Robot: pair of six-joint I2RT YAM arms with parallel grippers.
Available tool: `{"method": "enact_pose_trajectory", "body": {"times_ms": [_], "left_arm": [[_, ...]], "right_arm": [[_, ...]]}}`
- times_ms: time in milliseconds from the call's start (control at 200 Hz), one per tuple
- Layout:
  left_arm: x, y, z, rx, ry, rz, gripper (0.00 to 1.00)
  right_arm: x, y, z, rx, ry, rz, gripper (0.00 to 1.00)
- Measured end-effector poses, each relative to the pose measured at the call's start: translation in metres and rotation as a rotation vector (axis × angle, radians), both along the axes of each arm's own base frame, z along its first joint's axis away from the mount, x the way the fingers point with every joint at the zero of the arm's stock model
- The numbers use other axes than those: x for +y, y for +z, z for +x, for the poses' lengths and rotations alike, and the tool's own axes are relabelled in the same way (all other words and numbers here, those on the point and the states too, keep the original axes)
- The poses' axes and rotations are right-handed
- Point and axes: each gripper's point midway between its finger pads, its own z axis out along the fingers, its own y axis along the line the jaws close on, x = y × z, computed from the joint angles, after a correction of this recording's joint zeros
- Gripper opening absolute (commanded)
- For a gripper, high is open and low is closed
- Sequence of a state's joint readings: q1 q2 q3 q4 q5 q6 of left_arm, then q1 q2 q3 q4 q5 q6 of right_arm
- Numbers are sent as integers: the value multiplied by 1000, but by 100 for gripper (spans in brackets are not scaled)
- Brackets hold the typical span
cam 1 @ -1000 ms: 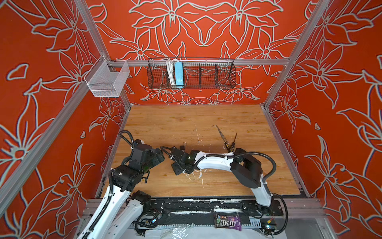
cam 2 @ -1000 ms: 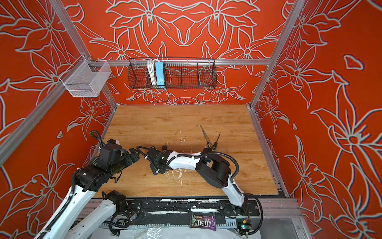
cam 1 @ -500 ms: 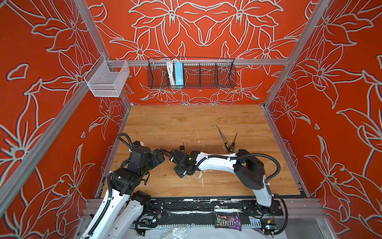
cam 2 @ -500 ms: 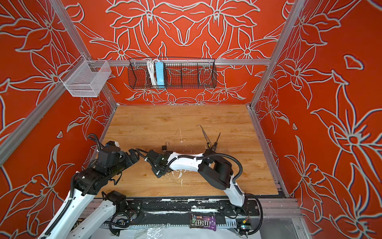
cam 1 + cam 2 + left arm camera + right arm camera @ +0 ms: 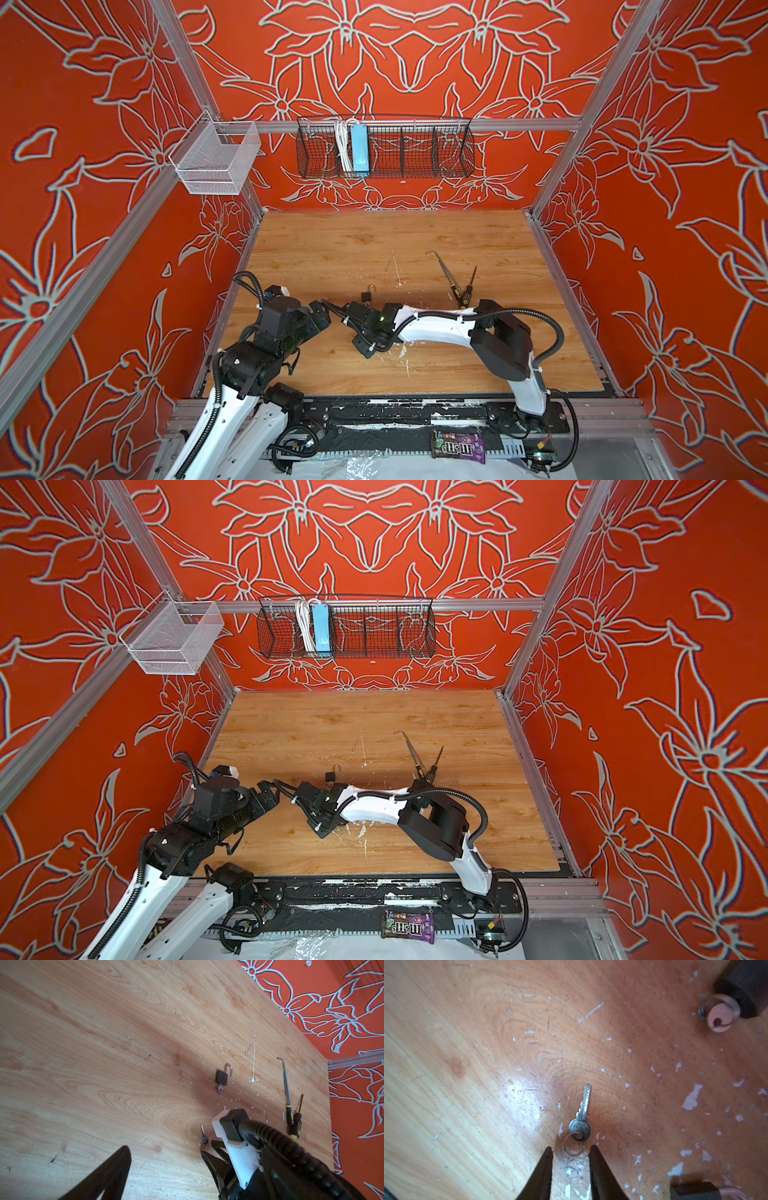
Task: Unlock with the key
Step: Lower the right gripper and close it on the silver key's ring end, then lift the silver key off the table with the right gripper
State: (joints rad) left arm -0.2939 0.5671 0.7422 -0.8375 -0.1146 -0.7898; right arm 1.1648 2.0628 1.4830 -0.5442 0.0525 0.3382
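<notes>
L end effector (image 5: 318, 318): fully spread, nothing held, parked close to R one. Chg over last sec: R end effector (image 5: 571, 1150) has been narrowed around key ring (image 5: 574, 1146). Ring is now bracketed by both tips with small gaps left, so not pinched yet. The key (image 5: 581, 1118) is flat on tabletop (image 5: 446, 1064), just ahead of those tips, blade pointing away. Means pickup is nearly done; insertion pending. The padlock (image 5: 221, 1077) lies near, beyond R end effector, shackle (image 5: 228, 1069) already swung open, what looks like a 2nd key (image 5: 220, 1089) seated in it, so prob. already released. Count: end effectors 2, keys 2, padlock 1, tools 2 (hooked pick (image 5: 285, 1088), screwdriver (image 5: 297, 1120)) close together by R arm's elbow.
</notes>
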Motion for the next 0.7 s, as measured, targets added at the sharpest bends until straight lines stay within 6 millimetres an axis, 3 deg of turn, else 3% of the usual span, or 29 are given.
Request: {"method": "enact_pose_trajectory", "body": {"times_ms": [700], "left_arm": [[-1,0,-2,0,-1,-9,98]], "right_arm": [[0,-7,4,-15,10,-24,19]]}}
